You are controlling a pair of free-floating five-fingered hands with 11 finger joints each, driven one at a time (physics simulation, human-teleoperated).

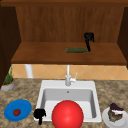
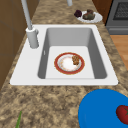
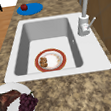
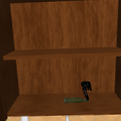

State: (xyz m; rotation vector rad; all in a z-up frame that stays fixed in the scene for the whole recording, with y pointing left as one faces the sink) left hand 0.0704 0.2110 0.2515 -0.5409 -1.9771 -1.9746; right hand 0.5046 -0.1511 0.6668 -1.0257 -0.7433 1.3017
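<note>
Black against the brown wood, the right hand is seen up in the wall cabinet, its fingers pointed straight down and relaxed, their tips meeting the right end of a dark-green bottle that lies on its side on the lower shelf. From the hand the bottle runs toward nine o'clock; its long axis is laid left to right along the shelf, so the hand stands over one end rather than the middle. In the upper view the same hand and bottle are shown in that same relation, fingertips down on the bottle's right end. No pinch can be made out.

The left hand hangs well below, at the sink's front left corner, at about seven o'clock from the bottle and much farther from it; whether its fingers are spread cannot be told. Just beside it a blue plate with a tomato rests on the tabletop.
</note>
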